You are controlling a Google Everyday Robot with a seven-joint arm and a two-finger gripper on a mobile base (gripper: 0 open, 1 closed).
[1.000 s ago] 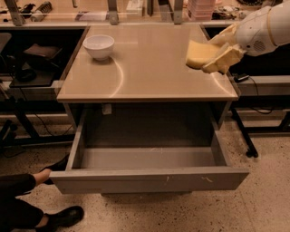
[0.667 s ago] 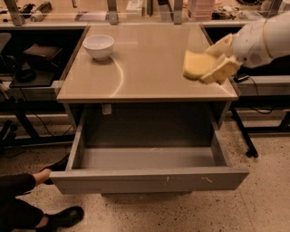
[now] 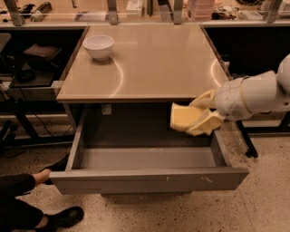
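My gripper (image 3: 199, 118) is shut on a yellow sponge (image 3: 182, 118) and holds it in the air over the right side of the open grey drawer (image 3: 149, 179). The white arm (image 3: 253, 95) reaches in from the right, above the level of the tan tabletop (image 3: 149, 63). The drawer is pulled out under the table and its floor shows nothing in it. A white bowl (image 3: 99, 46) stands on the far left of the tabletop, well away from the gripper.
A person's legs and black shoes (image 3: 59, 217) lie on the floor at the lower left, next to the drawer front. Dark shelving with equipment (image 3: 31, 63) stands left of the table. A cluttered bench (image 3: 136, 9) runs behind.
The gripper has carried the sponge from above the tabletop's right edge forward and down, to a spot over the open drawer's right side.
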